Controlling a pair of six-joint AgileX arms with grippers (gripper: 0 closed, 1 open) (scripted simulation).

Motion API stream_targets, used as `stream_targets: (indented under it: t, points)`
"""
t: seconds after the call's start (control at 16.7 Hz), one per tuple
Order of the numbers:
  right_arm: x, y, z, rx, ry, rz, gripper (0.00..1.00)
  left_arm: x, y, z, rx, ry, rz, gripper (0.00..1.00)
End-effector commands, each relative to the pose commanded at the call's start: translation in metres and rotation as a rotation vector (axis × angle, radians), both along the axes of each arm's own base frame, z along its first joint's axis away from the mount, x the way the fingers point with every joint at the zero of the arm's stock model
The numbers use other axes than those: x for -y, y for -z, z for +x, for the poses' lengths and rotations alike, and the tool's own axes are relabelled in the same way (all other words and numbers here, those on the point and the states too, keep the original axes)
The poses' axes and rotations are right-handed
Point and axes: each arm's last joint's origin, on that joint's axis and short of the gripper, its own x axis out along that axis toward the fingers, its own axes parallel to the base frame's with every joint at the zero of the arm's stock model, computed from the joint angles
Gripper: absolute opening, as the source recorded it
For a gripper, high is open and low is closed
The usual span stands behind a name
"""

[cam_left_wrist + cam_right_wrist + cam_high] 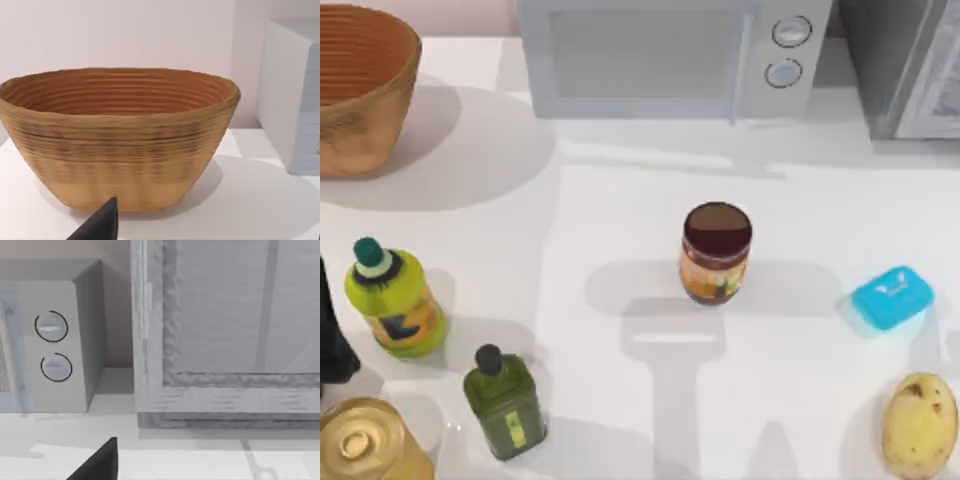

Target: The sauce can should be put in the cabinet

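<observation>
The sauce can (715,252) stands upright near the middle of the table, with a maroon top and an orange-red label; nothing touches it. The cabinet (905,70) is at the far right corner, and its pale panelled door (225,330) looks shut in the right wrist view. A dark tip of my right gripper (97,464) shows low in that view, short of the cabinet. A dark tip of my left gripper (100,225) points at the wicker basket (117,135). Part of my left arm (332,335) is at the table's left edge.
A light grey microwave (670,55) stands at the back, left of the cabinet. The basket (360,90) sits far left. Two green bottles (395,300) (505,400) and a gold can (365,445) crowd the front left. A blue block (890,297) and a potato (920,425) lie on the right.
</observation>
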Motion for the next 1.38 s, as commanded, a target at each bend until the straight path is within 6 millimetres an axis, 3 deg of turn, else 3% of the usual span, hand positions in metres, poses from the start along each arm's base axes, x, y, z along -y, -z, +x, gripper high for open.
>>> stream_targets:
  t: [0.3, 0.72, 1.08, 1.38]
  points:
    - [-0.002, -0.005, 0.001, -0.032, -0.031, -0.001, 1.00, 0.000, 0.000, 0.000, 0.000, 0.000, 0.000, 1.00]
    - [-0.016, -0.041, 0.026, -0.272, -0.265, -0.192, 1.00, 0.000, 0.000, 0.000, 0.000, 0.000, 0.000, 1.00]
    - [-0.046, -0.065, 0.092, -0.488, -0.674, -0.422, 1.00, 0.000, 0.000, 0.000, 0.000, 0.000, 0.000, 1.00]
    - [-0.081, -0.052, 0.167, -0.566, -1.048, -0.531, 1.00, 0.000, 0.000, 0.000, 0.000, 0.000, 0.000, 1.00]
